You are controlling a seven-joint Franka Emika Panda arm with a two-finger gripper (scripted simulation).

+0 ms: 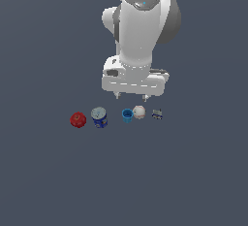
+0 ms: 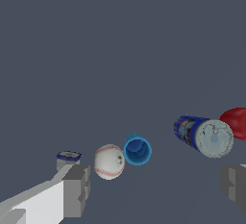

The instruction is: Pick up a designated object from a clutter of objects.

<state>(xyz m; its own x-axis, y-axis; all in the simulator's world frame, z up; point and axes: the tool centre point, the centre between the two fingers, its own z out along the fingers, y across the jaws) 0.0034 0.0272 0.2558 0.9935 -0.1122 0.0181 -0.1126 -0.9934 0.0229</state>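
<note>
The small boxy grey and dark-blue item [image 1: 157, 114] lies on the floor at the exterior view's right end of a row of objects. It also shows in the wrist view [image 2: 68, 158], close to one finger [image 2: 77, 189]. My gripper [image 1: 131, 95] hangs above and behind the row, open and empty, over the blue cup [image 1: 127, 115] and white ball [image 1: 139, 112]. In the wrist view the gripper [image 2: 156, 189] has its fingers spread wide, with nothing between them.
A blue-and-white can [image 1: 99, 117] and a red round item [image 1: 77, 120] sit toward the exterior view's left. In the wrist view I see the ball [image 2: 109, 161], cup [image 2: 137, 150], can [image 2: 202, 135] and red item [image 2: 236, 122]. The floor is plain dark grey.
</note>
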